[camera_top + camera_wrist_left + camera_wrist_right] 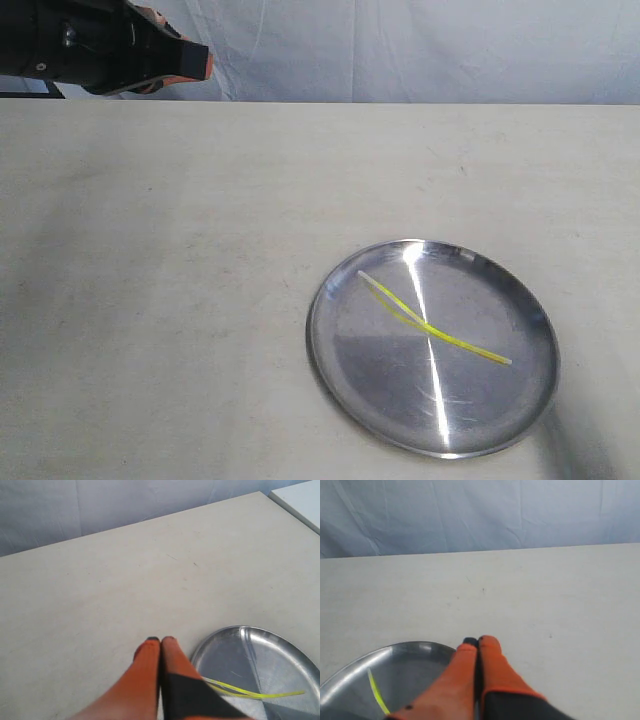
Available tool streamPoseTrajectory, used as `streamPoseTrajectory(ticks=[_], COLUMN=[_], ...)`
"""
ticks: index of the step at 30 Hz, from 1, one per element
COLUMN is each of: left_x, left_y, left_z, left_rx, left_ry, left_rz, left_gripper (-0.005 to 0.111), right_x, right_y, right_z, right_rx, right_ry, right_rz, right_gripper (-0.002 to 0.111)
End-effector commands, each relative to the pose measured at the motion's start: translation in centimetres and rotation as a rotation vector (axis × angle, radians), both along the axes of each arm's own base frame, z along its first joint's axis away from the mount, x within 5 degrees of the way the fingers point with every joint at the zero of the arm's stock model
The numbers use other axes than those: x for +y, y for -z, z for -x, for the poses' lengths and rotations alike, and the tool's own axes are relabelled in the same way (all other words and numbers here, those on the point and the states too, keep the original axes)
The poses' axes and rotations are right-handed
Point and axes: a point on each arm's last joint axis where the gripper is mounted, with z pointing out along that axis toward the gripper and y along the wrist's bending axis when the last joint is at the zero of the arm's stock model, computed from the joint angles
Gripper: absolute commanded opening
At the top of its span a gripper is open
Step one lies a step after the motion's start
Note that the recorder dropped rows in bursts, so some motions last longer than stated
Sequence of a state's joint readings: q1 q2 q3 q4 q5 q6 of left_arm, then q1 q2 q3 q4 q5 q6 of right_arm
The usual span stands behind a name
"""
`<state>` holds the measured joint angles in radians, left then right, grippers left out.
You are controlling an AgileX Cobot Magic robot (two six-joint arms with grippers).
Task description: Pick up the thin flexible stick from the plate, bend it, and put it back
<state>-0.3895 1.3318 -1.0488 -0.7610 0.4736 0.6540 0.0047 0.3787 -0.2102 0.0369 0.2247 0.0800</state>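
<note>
The shiny silver plate (490, 300) lies on the table at the lower right of the exterior view. A thin yellow stick (455, 343) lies across it, slightly bowed. My left gripper (203, 62) hangs at the far left, well away from the plate; its orange fingers are pressed together with nothing between them. In the left wrist view that gripper (160, 640) is shut beside the plate (280, 655) and stick (260, 695). My right gripper (477, 641) is shut and empty, well above the table, with one end of the stick (376, 692) showing in its wrist view. It is outside the exterior view.
The beige table (200, 300) stretches wide to the left of the plate. A wrinkled blue-grey cloth (400, 50) hangs behind the table's far edge. A white surface (300, 500) adjoins the table's corner in the left wrist view.
</note>
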Motion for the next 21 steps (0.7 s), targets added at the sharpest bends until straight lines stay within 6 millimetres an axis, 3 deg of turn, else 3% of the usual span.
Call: streamPoseTrajectory(ticks=[1,5,21], left_x=[0.1,0.1,0.1], left_y=[-0.1,-0.1,-0.1], left_z=[0.1,0.1,0.1], left_rx=[-0.007,-0.007,-0.007], left_ry=[-0.007,-0.007,-0.007], left_rz=[0.004,0.004,0.004], left_gripper=[0.0,0.0,0.0], right_x=[-0.1,-0.1,-0.1], right_y=[2.9,5.2,5.6], right_z=[1.4,2.3,3.0], right_rx=[-0.013,-0.025,-0.009], right_ry=[0.005,0.006,-0.011], right_rz=[0.038,0.035,0.06], right_gripper=[0.0,0.0,0.0])
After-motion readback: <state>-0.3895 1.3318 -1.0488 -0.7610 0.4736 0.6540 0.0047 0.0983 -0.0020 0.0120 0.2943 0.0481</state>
